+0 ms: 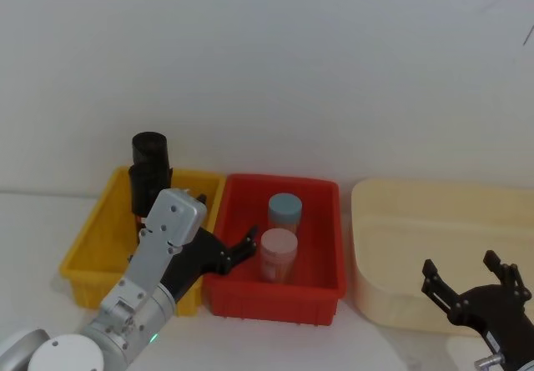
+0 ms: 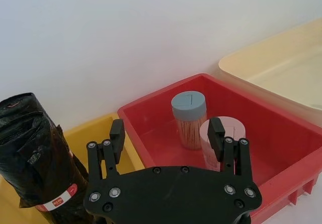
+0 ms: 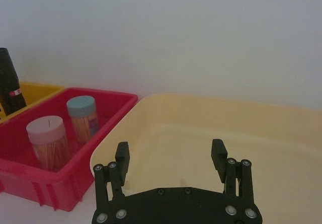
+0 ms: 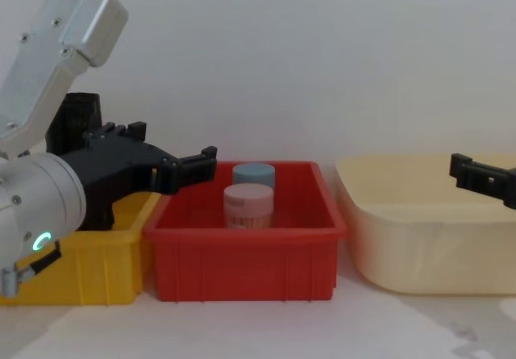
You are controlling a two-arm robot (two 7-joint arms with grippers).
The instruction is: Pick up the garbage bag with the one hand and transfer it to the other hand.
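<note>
Two alike black garbage bag rolls (image 1: 150, 164) stand upright together at the back of the yellow bin (image 1: 93, 246); one carries a red-and-white label band (image 2: 60, 198). They also show far off as a dark roll (image 3: 9, 81). My left gripper (image 1: 239, 248), on the arm with the green ring light, hangs open and empty over the seam between the yellow and red bins, just to the right of the rolls (image 2: 35, 153). Its fingers (image 2: 116, 134) hold nothing. My right gripper (image 1: 463, 271) stands open and empty over the cream tub's front wall.
The red bin (image 1: 321, 283) holds a blue-lidded jar (image 1: 284, 213) and a pink-lidded jar (image 1: 279, 253) of toothpicks. A large cream tub (image 1: 384, 246) stands at the right. A white wall runs close behind all three containers.
</note>
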